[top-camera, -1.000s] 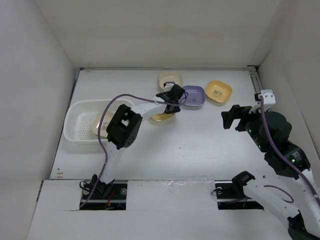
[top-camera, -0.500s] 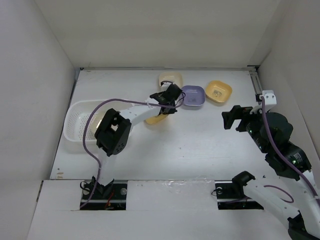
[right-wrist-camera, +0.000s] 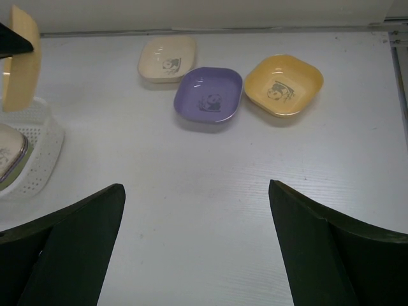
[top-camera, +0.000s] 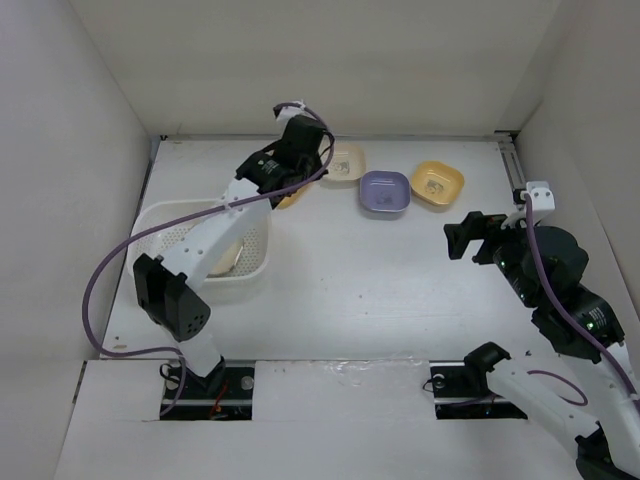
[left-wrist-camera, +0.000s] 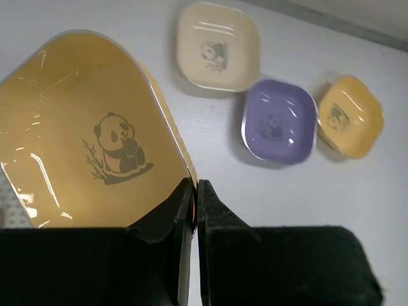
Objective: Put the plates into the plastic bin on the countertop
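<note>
A yellow panda-print plate stands tilted on edge above the tabletop, its rim pinched in the left tool. A cream plate, a purple plate and a second yellow plate lie flat in a row. The white perforated bin holds a pale plate.

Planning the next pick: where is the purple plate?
Top view: the purple plate lies near the back wall, between the cream plate to its left and the orange-yellow plate to its right.
</note>
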